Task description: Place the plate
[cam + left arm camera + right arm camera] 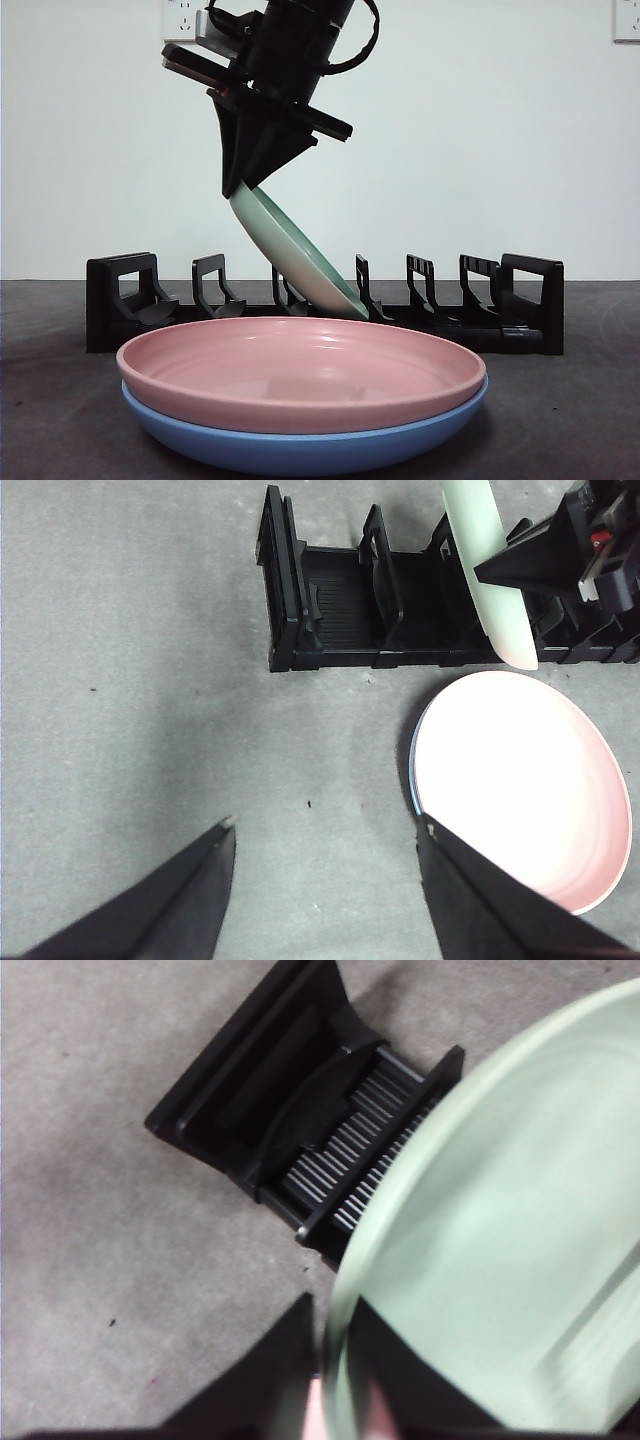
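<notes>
Front view first: I see the right gripper (243, 185) coming down from about 11 o'clock, clamped on the upper rim of the green plate (295, 255). That plate hangs tilted, its lower edge down among the dividers at the middle of the black rack (525, 300); whether it touches the rack floor I cannot tell. At 6 o'clock, close to the camera, a pink plate (300, 370) sits nested in a blue plate (300, 450).

Left wrist view: my left gripper (325, 830) hangs over bare table (130, 680) with its jaws spread wide, holding nothing. The rack is at 12 o'clock, the green plate at 1 o'clock, the pink plate at 3 o'clock.

Right wrist view: the jaws pinch the green plate's rim, one on each face. The plate fills the frame from 1 to 5 o'clock, with the rack's ribbed floor at 11 o'clock behind it.
</notes>
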Available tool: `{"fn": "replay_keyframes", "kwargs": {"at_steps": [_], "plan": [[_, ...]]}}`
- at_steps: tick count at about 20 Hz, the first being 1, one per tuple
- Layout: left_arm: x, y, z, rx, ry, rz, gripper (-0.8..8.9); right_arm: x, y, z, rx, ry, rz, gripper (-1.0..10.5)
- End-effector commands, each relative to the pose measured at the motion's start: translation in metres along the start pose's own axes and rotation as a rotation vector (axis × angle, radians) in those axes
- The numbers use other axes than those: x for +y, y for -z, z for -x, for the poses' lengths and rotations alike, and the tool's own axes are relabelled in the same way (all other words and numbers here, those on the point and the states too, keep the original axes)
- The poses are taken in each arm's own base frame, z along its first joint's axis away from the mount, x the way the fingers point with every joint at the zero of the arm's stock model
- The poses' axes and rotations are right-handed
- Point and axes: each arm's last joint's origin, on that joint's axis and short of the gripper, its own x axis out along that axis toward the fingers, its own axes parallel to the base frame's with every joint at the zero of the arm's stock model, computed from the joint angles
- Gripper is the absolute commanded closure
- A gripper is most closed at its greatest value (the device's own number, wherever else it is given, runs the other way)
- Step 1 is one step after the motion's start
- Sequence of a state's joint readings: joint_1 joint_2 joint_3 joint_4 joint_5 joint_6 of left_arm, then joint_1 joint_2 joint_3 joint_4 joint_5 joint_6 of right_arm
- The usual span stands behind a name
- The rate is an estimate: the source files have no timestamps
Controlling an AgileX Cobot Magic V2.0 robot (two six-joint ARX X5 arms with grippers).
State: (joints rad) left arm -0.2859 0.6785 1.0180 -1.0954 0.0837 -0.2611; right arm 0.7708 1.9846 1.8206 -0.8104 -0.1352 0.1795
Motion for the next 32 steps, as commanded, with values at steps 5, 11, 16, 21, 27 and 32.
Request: {"fn": "replay_keyframes", "kwargs": {"at_steps": [5,11,16,21,27,32], "plan": [[-0.002,-0.005,0.004,-0.035,0.008,-0.01,5.33,0.01,-0.01,0.012,-0.018,-0.078,0.025,9.3],[-0.002,-0.005,0.004,-0.036,0.009,-0.01,5.33,0.02,-0.017,0.062,-0.062,-0.094,0.095,9.3],[-0.002,-0.005,0.004,-0.037,0.009,-0.01,5.33,0.037,-0.01,0.111,-0.133,-0.117,0.199,9.3],[-0.002,-0.005,0.004,-0.038,0.008,0.001,5.33,0.054,0.009,0.164,-0.235,-0.087,0.282,9.3],[-0.002,-0.005,0.004,-0.039,0.009,0.016,5.33,0.057,0.064,0.186,-0.362,-0.036,0.344,9.3],[-0.002,-0.008,0.005,-0.065,0.005,0.015,5.33,0.059,0.126,0.19,-0.371,0.02,0.417,9.3]]}}
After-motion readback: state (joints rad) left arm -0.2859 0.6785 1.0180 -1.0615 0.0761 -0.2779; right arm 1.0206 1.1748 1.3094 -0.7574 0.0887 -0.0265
